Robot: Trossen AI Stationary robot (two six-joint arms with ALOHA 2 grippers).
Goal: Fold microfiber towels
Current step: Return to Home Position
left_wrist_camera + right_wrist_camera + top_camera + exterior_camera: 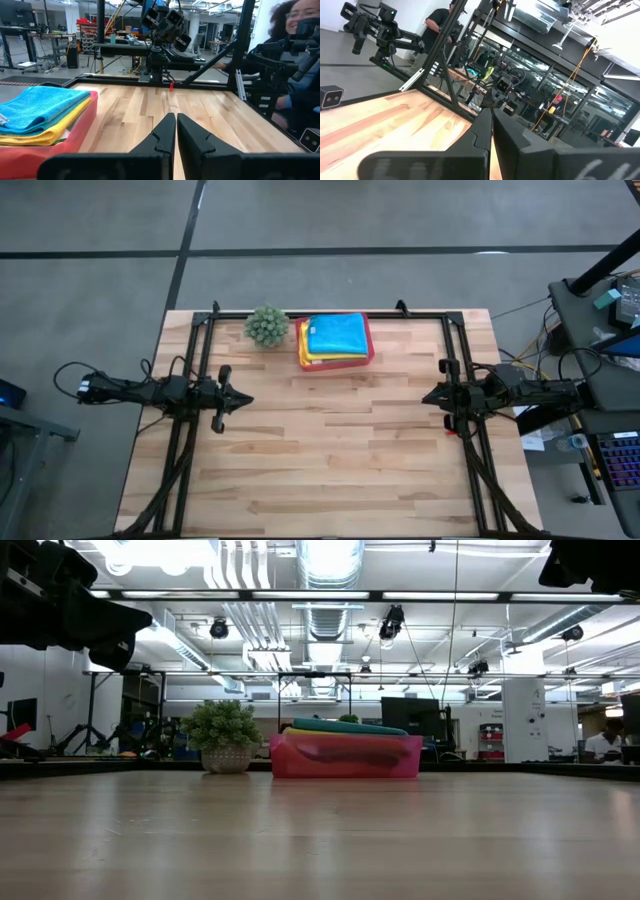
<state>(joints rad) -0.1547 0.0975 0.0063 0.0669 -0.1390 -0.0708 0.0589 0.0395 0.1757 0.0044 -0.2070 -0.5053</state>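
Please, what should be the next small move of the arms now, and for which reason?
Probably only to park and stop. The left gripper and right gripper are shut and empty at opposite sides of the table, the towels lie stacked in the pink tray, blue on top, and no towel lies loose on the wood.

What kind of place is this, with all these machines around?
Probably a robotics lab or workshop: bare ceiling ducts and strip lights overhead, a monitor among equipment behind, and a left arm and right arm at opposite edges of a framed wooden table.
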